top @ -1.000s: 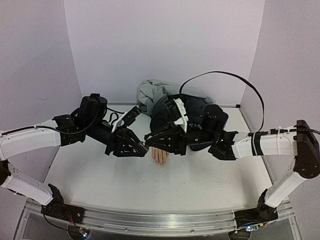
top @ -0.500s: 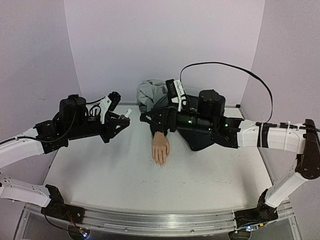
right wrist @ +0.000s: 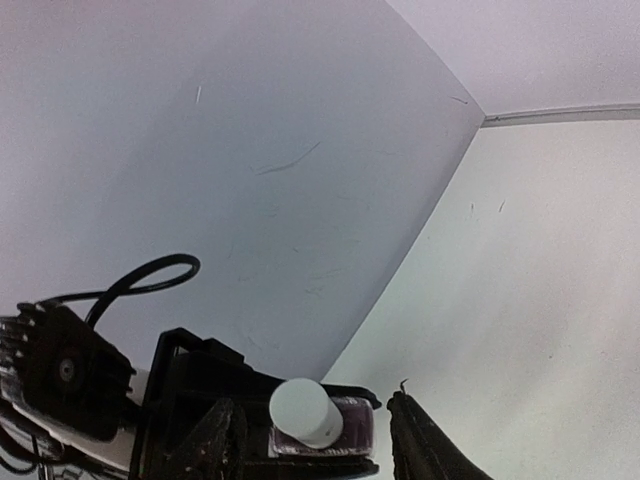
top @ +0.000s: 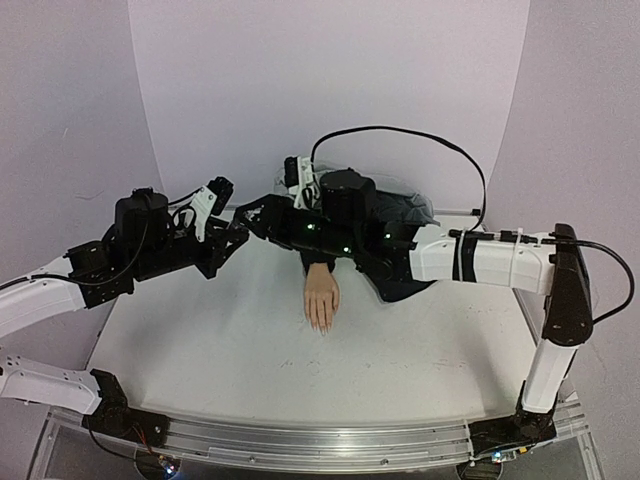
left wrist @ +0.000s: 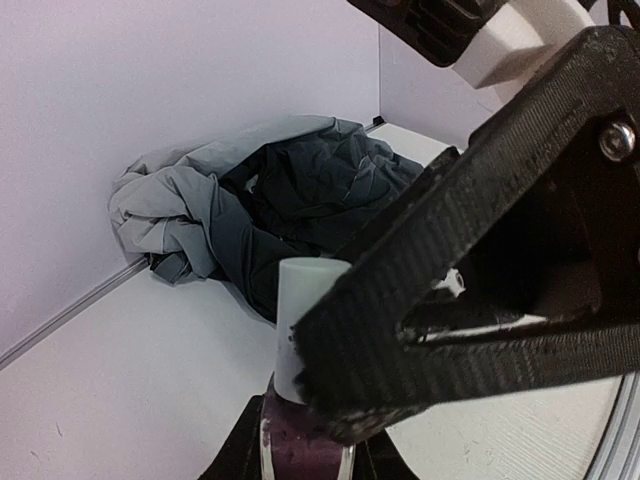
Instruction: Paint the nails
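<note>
The pale mannequin hand lies palm down mid-table, and its nails at the near fingertips are too small to judge. My left gripper is shut on the dark purple polish bottle and holds it above the table, left of the hand. The bottle's white cap points up. My right gripper has reached across to the bottle. In the right wrist view it is open, with the cap between its fingers. One right finger fills the left wrist view.
A crumpled grey and dark cloth lies at the back wall behind the hand, also in the left wrist view. The right arm's black cable loops above it. White walls close the back and sides.
Both grippers have risen from over the mannequin hand. The left carried the bottle back left. The right arm has swung left, bringing its open jaws around the bottle's cap.
</note>
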### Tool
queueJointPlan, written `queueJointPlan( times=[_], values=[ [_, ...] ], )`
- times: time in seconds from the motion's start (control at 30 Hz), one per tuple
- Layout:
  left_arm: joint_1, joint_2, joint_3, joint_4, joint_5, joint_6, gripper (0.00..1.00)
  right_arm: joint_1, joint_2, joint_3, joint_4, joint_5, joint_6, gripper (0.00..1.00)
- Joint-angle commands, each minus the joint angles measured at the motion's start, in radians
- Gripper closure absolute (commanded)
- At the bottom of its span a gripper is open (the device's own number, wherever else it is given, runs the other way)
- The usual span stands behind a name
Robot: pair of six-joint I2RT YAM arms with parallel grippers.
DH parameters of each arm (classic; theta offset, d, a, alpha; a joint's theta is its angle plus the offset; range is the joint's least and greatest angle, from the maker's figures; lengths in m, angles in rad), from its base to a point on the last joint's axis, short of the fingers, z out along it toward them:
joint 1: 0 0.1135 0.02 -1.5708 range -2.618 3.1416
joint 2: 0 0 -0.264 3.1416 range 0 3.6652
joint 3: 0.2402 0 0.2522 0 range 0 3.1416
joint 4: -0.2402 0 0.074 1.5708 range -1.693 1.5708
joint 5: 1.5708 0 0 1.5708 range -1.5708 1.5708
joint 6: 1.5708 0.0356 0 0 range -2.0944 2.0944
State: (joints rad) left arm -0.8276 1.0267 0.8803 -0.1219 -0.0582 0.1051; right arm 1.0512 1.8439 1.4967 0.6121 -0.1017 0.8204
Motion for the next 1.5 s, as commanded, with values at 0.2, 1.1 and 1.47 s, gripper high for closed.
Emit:
queueJointPlan(
  times=[0.2, 1.1, 1.47],
  values=[
    [0.001, -0.042, 0.013, 0.054, -0.006, -0.003, 1.00, 0.061, 0.072, 0.164, -0.029, 0.255, 0.080, 0.68],
    [0.001, -0.002, -0.011, 0.178, 0.734, -0.132, 1.00, -0.059, -0.272, -0.436, 0.468, -0.213, -0.254, 1.00],
    [0.001, 0.111, 0.012, 0.192, 1.162, -0.143, 1.00, -0.073, -0.316, -0.592, 0.609, -0.954, -0.415, 1.00]
  ],
)
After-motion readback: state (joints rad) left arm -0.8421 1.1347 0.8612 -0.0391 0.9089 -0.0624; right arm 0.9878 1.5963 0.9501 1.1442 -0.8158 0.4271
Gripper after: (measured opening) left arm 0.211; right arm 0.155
